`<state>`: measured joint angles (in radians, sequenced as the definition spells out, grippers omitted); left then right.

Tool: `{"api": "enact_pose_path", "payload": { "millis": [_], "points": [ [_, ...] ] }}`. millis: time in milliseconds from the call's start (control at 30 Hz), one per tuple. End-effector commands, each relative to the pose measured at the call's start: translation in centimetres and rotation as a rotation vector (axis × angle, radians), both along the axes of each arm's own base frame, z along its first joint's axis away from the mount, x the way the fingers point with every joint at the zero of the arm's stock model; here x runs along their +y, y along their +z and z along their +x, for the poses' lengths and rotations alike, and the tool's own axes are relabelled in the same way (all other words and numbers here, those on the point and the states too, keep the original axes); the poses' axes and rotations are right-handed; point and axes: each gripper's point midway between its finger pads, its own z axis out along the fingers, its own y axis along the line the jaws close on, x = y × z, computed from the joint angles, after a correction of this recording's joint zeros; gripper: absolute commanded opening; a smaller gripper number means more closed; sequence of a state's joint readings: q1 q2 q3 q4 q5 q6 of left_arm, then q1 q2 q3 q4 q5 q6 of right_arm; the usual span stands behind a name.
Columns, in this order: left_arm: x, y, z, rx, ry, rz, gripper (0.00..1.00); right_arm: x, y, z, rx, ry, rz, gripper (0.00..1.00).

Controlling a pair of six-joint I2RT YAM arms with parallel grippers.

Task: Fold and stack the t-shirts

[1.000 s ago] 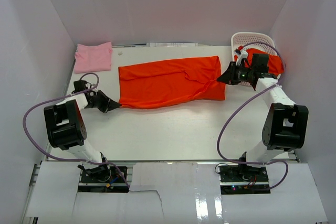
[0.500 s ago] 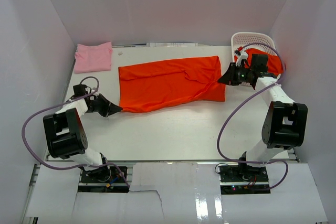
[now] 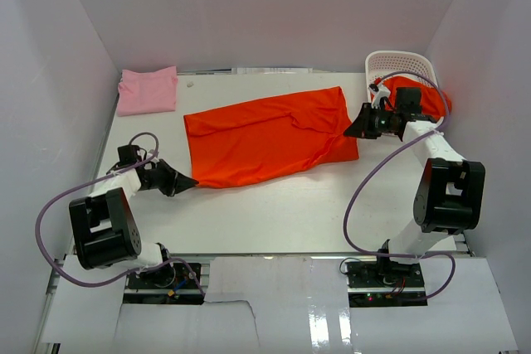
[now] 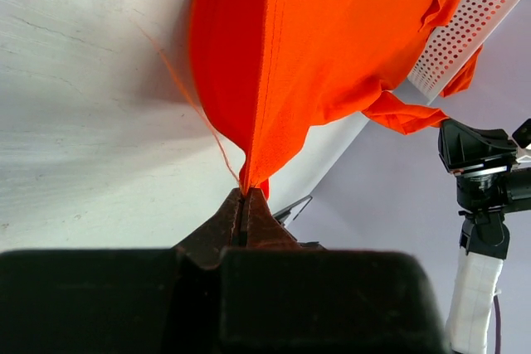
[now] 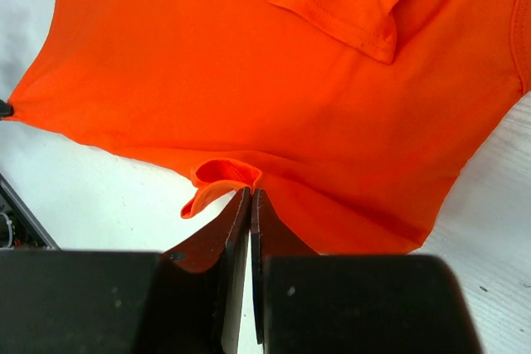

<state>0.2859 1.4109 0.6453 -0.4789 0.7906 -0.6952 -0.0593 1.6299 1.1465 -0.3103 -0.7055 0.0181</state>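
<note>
**A:** Where is the shirt in hand?

**B:** The orange t-shirt [image 3: 270, 138] lies spread across the middle of the table [image 3: 282, 221], slanting from near-left to far-right, with 1 sleeve creased over the body. The pink t-shirt [image 3: 148, 90] sits folded at the far-left corner. A second orange t-shirt [image 3: 427, 97] hangs in the basket [image 3: 398, 60] at the far right.

**A:** And the tools?

**B:** Your left tool [image 3: 184, 181] is closed tight on the shirt's near-left corner, and its wrist view shows the hem pinched at the very tips. Your right tool [image 3: 353, 130] is closed too, nipping a small fold at the shirt's right edge.

**A:** Which step is this?

**B:** I judge you are laying the shirt out flat, ahead of the 1st fold. Only 1 shirt looks finished, so the task is at an early stage.

**A:** What does the next move call for?

**B:** Opening your left tool, probably, to let go of the near-left corner. Both pinches are shallow and thin cloth slips, so move gently.
</note>
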Motion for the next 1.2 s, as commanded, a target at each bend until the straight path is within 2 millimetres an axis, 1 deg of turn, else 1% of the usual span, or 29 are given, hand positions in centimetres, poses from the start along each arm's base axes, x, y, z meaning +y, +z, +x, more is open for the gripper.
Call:
{"api": "enact_pose_path", "payload": {
  "millis": [0,133,167,233,267,333,367,433,467,600,700,800,900,1033,1167],
  "points": [
    [-0.2,0.2,0.2,-0.008,-0.021,-0.018,0.00,-0.2,1.3,0.4,-0.019,0.006,-0.003,0.08],
    [-0.5,-0.4,0.1,0.010,-0.037,-0.050,0.01,-0.5,1.3,0.5,-0.012,-0.009,-0.020,0.08],
    [-0.6,-0.6,-0.2,0.017,-0.041,-0.054,0.17,-0.5,1.2,0.4,0.002,-0.013,-0.022,0.08],
    [-0.6,-0.7,-0.5,0.018,-0.037,-0.046,0.34,-0.6,1.2,0.4,0.002,-0.014,-0.025,0.08],
    [-0.7,-0.9,-0.8,0.030,-0.030,-0.047,0.45,-0.5,1.3,0.3,0.004,-0.009,-0.019,0.08],
    [-0.8,-1.0,-1.2,0.035,-0.023,-0.043,0.51,-0.5,1.3,0.4,0.003,-0.008,-0.018,0.08],
    [-0.9,-1.3,-1.6,0.051,-0.017,-0.049,0.52,-0.4,1.3,0.4,0.002,-0.007,-0.017,0.08],
    [-1.1,-1.3,-2.1,0.056,-0.016,-0.057,0.53,-0.4,1.4,0.4,-0.001,-0.004,-0.013,0.08],
    [-1.3,-1.7,-2.7,0.077,-0.009,-0.065,0.53,-0.4,1.5,0.3,0.000,-0.005,-0.013,0.08],
    [-1.6,-2.1,-4.1,0.106,0.007,-0.064,0.54,-0.3,1.6,0.3,-0.003,0.001,-0.008,0.08],
    [-1.7,-2.4,-4.9,0.123,0.028,-0.057,0.54,-0.2,1.7,0.3,-0.007,0.005,-0.003,0.08],
    [-1.3,-2.9,-5.0,0.129,0.051,-0.020,0.54,-0.1,1.7,0.3,-0.007,0.010,0.002,0.08],
    [-0.8,-3.0,-4.4,0.112,0.075,0.009,0.54,0.0,1.7,0.3,-0.011,0.013,0.006,0.08],
    [0.3,-3.3,-3.0,0.079,0.112,0.070,0.54,0.1,1.7,0.3,-0.007,0.021,0.016,0.08],
    [0.2,-3.4,-2.3,0.072,0.132,0.047,0.54,0.1,1.8,0.3,-0.012,0.023,0.018,0.08]
  ]
}}
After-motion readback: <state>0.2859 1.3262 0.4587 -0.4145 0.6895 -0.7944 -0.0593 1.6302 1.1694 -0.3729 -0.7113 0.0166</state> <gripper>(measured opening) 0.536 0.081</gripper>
